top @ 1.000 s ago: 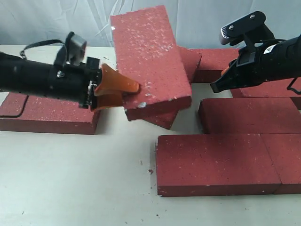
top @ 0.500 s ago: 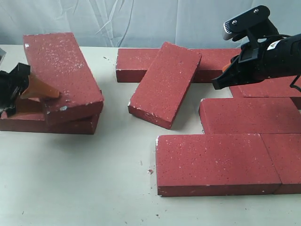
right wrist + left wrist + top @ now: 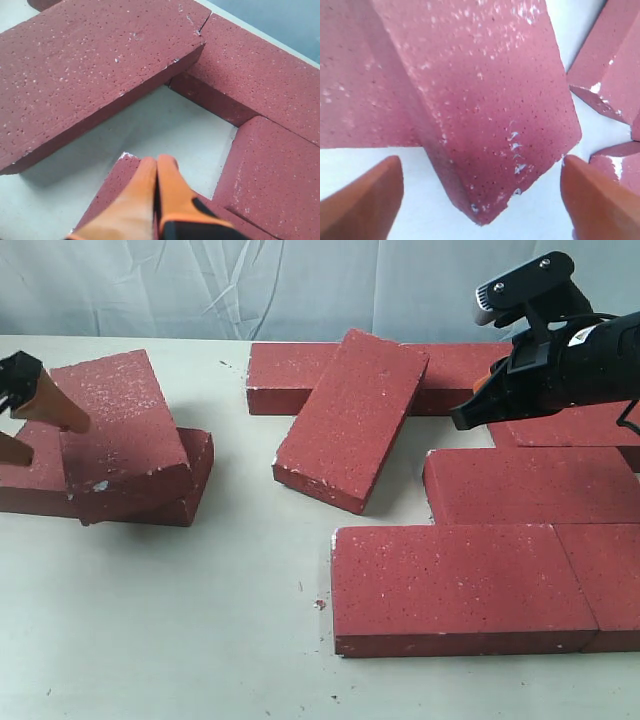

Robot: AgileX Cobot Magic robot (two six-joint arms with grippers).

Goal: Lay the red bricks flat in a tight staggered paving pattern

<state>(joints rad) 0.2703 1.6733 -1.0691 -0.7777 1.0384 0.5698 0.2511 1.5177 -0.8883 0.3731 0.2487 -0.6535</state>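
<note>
About nine red bricks [image 3: 530, 485] lie on the pale table [image 3: 170, 640].

Landmark: the slanted brick [image 3: 350, 420] mid-scene. It is tilted, with its far end propped on the back-row brick [image 3: 285, 375].

- Right of the slanted brick: several bricks lie flat. The front pair [image 3: 450, 585] sit end to end and touching, and one lies just behind them.
- Well left of the slanted brick: a tilted brick [image 3: 125, 430] rests crosswise on a flat bottom brick [image 3: 195, 465], with one corner overhanging the table.

Left gripper [image 3: 480, 165], well left of the slanted brick:
- The jaws are wide apart.
- In the wrist view, the orange fingers [image 3: 362, 200] flank the overhanging corner of the tilted brick, with a clear gap on each side.
- It holds nothing, and no contact is seen.

Right gripper [image 3: 462, 422], just right of the slanted brick:
- The orange fingertips [image 3: 145, 175] are pressed together, with nothing between them.
- It hangs over the bare gap of table beside the slanted brick's edge, above the corner of a flat brick [image 3: 112, 195].
- I cannot tell whether the tips touch that brick.
</note>
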